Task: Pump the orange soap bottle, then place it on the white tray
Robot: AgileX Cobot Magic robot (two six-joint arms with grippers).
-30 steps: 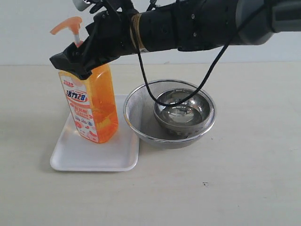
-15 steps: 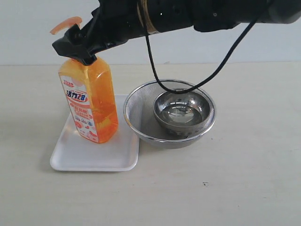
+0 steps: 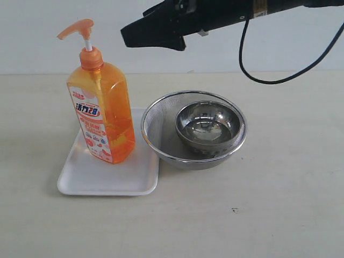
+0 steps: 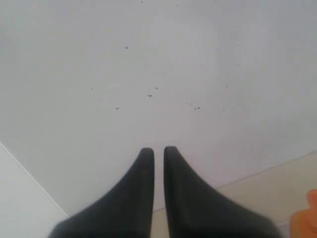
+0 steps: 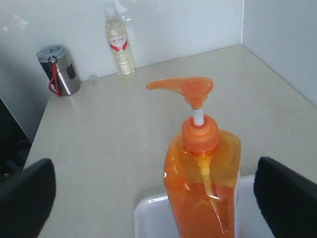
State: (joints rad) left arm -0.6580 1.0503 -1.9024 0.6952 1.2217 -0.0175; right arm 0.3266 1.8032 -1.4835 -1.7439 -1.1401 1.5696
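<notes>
On the left of the table [image 3: 269,204], orange soap bottle [image 3: 105,115] upright on the white tray [image 3: 107,180], mesh strainer [image 3: 153,115] with a steel bowl [image 3: 207,126] just right of it, right gripper [image 3: 131,33] up above, jaws wide, holding nothing, left gripper [image 4: 158,151] pinched nearly closed, empty too

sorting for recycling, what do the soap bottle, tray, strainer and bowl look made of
The orange soap bottle: translucent glossy plastic, liquid shows through. The white tray: matte white, likely foam or thin plastic; cannot tell which. The strainer: fine metal mesh with a metal rim. The bowl: polished steel-like metal, mirror reflections.
</notes>
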